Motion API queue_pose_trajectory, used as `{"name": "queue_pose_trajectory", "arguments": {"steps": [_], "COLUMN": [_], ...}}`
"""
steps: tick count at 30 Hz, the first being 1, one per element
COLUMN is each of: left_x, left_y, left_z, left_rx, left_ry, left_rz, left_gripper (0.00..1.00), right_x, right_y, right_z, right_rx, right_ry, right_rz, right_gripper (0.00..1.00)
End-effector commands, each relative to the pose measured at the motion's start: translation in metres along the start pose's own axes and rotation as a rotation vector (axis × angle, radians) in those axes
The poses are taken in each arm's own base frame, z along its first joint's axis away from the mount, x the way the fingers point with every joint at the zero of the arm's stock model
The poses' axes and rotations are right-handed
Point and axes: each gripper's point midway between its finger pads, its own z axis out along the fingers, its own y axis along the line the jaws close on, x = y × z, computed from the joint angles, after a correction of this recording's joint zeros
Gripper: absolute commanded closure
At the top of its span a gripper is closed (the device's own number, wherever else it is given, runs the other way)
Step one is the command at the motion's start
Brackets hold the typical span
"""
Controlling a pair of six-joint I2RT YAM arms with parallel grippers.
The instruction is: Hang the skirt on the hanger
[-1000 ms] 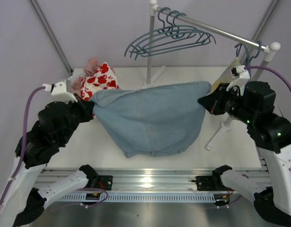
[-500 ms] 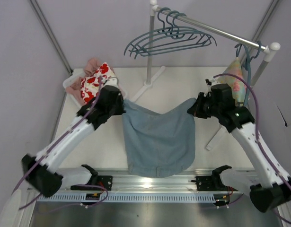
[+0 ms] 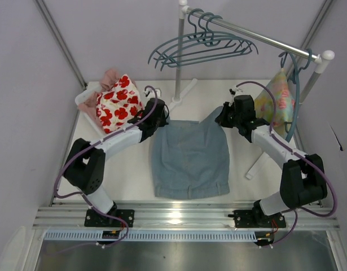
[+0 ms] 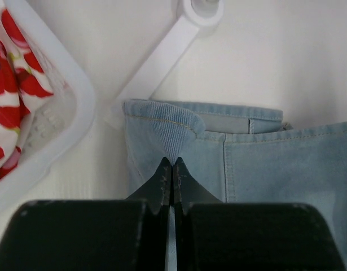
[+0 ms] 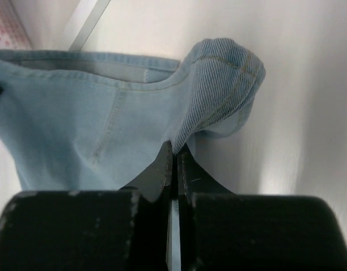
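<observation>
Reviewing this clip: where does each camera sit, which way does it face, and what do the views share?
Top external: fixed above and behind the bases, looking down on the white table, the light blue denim skirt and the teal-blue clothes hangers; both arms show.
Left wrist: on the left arm, looking along the left gripper, shut on a skirt corner.
Right wrist: likewise, the right gripper shut on the other corner.
Shared: all three show the skirt.

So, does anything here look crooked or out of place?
Only the skirt: its far edge is uneven. The right gripper pinches one corner into a bunched peak, while the left gripper holds the other corner flatter.
</observation>
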Motion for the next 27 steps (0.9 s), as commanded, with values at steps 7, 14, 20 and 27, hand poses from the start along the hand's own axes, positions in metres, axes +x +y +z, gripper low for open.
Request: {"name": "queue_pose_trajectory", "arguments": {"steps": [7,14,20,27], "left_x": [-0.052,-0.065,-0.021,0.055], "left_y": [0.028,0.023,0.034,0.055], "left_z": [0.020,-0.047,-0.107,-0.118], "left_rx": [-0.240,-0.128,-0.133,-0.090], "left_ry": [-0.069,-0.091,-0.042,0.045], "left_rz": [-0.002,-0.023,-0.031,-0.131], "left_gripper": [0.26,0.03,0.04,0.09], "right_x": [-0.027,-0.029,-0.015,-0.028], "right_y": [-0.045,0.003,0.035,0.053], "right_z": [0.040,0.013,-0.006,-0.024], "right_rx": [0.120,0.048,0.131,0.086], "right_ry": [0.015,0.016,-0.009,-0.068], "right_rz": [0.011,-0.096,-0.197,-0.114], "right_gripper": [0.25,0.07,0.08,0.10]}}
